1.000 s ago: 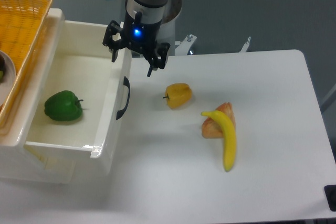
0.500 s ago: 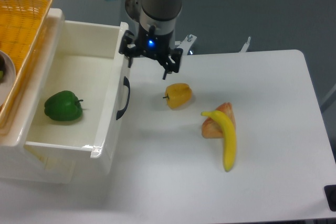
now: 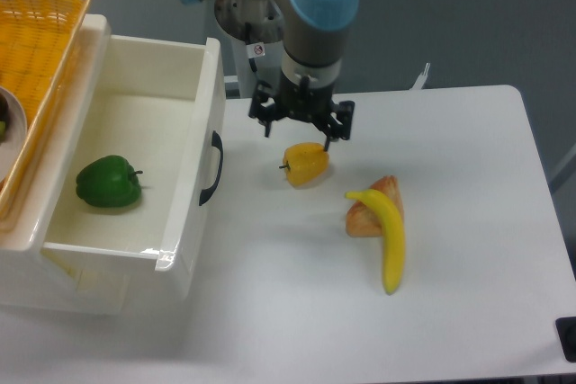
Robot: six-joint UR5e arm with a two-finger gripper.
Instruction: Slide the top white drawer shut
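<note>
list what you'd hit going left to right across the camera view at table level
yellow woven basket → green bell pepper inside the open top white drawer → black handle → yellow bell pepper → banana

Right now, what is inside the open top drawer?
Inside the top drawer lies one green pepper, on the left part of its floor. The rest of the floor looks bare. The basket sits left of the drawer, whose left edge can be seen.
</note>
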